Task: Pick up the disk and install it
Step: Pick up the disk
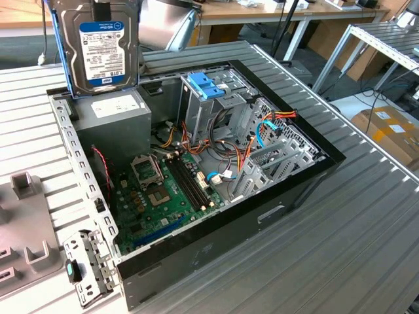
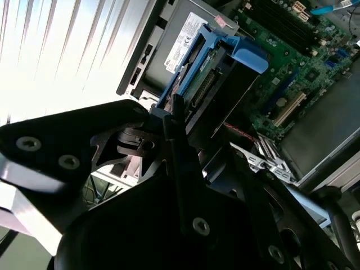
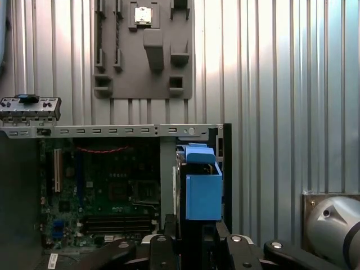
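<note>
Ribbed metal worktop (image 1: 366,248) carries the open computer case (image 1: 196,261) in the exterior view; my hand (image 1: 102,8) is clamped on the disk (image 1: 99,49), upright above one corner. In the second wrist view my grip looks narrow, so it might slip; in the first wrist view it could strike the case wall (image 3: 226,169) beside it.

Workshop: ribbed metal benches (image 1: 366,222), opened computer case (image 1: 216,252), cardboard box (image 1: 389,131).

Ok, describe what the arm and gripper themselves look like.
The matte black angular metal gripper is built of flat plates and linkages fastened with small silver screws; its jaws are narrow black bars. The rounded silver-grey arm joint housing looks smooth and metallic.
</note>
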Controlling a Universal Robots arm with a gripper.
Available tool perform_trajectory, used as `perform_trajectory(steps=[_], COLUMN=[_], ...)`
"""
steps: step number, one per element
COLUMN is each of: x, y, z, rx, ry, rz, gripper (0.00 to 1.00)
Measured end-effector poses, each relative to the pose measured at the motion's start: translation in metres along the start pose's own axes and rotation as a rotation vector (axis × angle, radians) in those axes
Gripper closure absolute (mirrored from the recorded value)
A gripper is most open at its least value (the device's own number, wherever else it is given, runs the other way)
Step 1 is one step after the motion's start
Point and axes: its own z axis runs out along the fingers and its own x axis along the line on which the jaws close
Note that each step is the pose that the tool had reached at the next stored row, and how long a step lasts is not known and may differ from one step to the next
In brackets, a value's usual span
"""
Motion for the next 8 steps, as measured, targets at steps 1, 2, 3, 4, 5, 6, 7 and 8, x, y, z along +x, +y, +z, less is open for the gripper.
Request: perform_trajectory(steps=[1, 2, 3, 4, 5, 6, 7, 8], x=[0.0000, -0.0001, -0.0002, -0.0002, -0.0004, -0.0005, -0.0005, -0.0007], y=[-0.0029, -0.0059, -0.0090, -0.0120, -0.0183, -0.0232, -0.0269, -0.0319], z=[0.0000, 0.0000, 0.0000, 0.0000, 0.0000, 0.0000, 0.0000, 0.0000], rx=[0.0000, 0.0000, 0.0000, 0.0000, 0.0000, 0.0000, -0.0001, 0.0000], ry=[0.0000, 0.0000, 0.0000, 0.0000, 0.0000, 0.0000, 0.0000, 0.0000], rz=[0.000, 0.000, 0.000, 0.000, 0.000, 0.000, 0.000, 0.000], gripper=[0.65, 0.65, 0.65, 0.65, 0.65, 0.65, 0.65, 0.65])
